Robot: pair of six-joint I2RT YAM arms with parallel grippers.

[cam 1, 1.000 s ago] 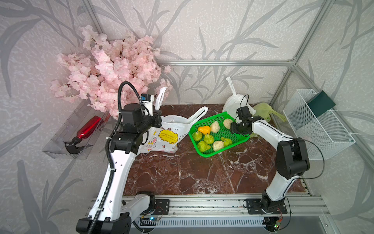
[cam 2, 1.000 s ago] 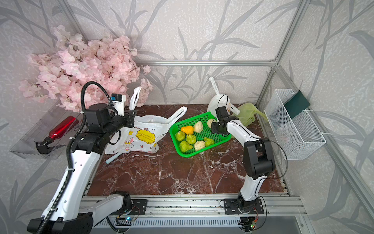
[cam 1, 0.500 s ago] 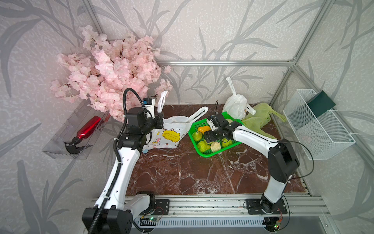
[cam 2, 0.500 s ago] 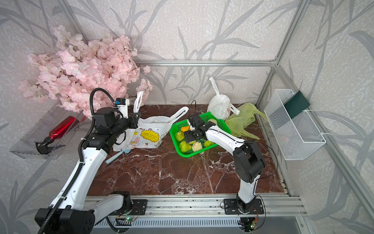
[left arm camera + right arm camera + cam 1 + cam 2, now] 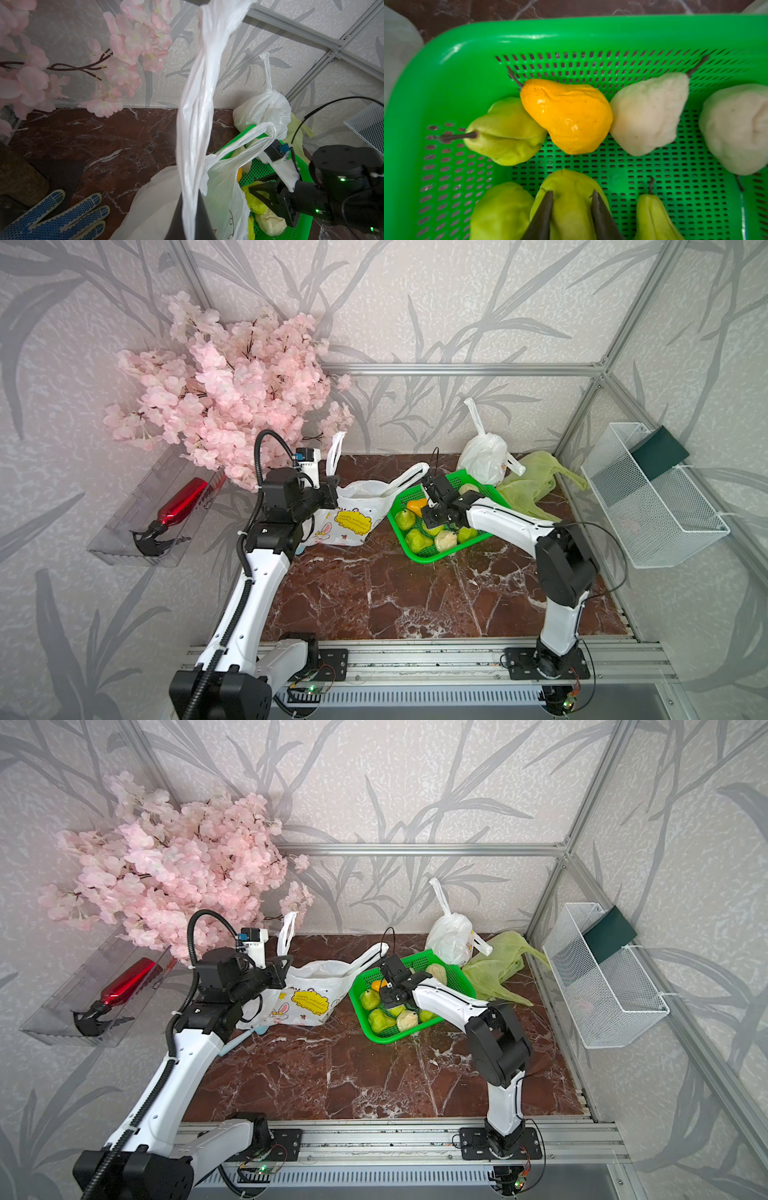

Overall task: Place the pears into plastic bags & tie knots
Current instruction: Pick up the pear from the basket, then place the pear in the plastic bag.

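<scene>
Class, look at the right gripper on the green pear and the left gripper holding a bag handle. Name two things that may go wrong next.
1. The right gripper pinches the green pear inside its width, not around it, with a neighbouring pear crowding it; it may slip on lifting.
2. The left gripper holds only one handle of the white bag; the other handle drapes over the green basket, so the mouth may sag shut.
</scene>
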